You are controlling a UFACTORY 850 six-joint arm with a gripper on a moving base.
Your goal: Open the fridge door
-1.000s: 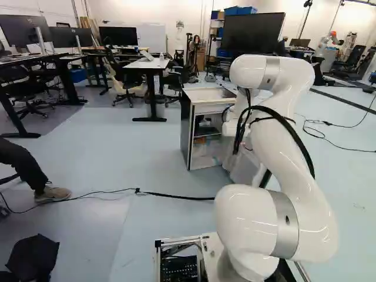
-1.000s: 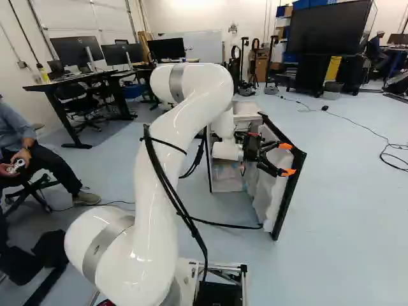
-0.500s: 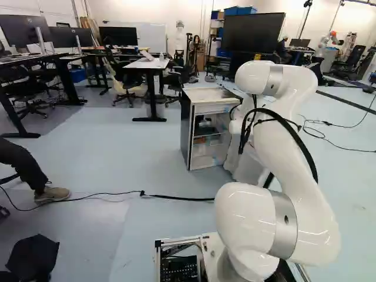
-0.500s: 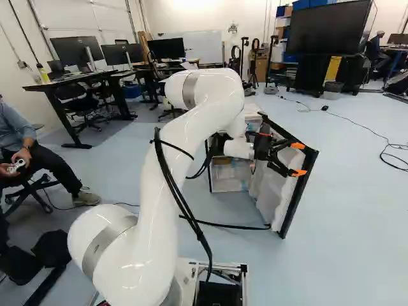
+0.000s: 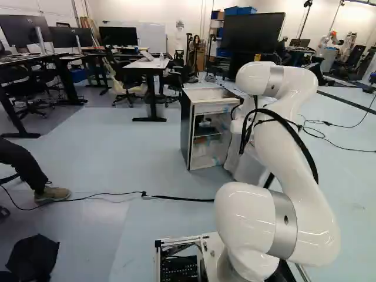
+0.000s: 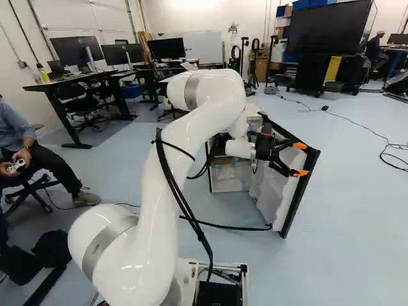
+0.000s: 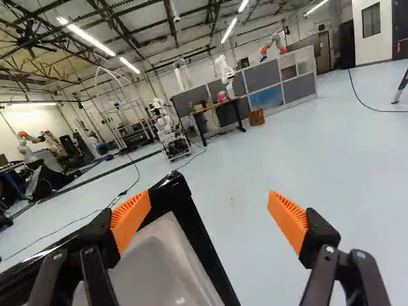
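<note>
One fridge [image 5: 215,109], pale-topped, interior showing, standing on the floor ahead of the base. One door [image 6: 275,201], black-edged, white-lined, swung open, right of the fridge body in the right base view. One black claw [image 6: 299,159], open, orange pads [image 7: 288,222] well apart; one beside the door's edge, contact unclear.

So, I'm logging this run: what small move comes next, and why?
Probably ease the gripper back off the fridge door: the door already stands wide open, exposing the interior of the fridge, and the orange pads stand apart, gripping nothing.
</note>
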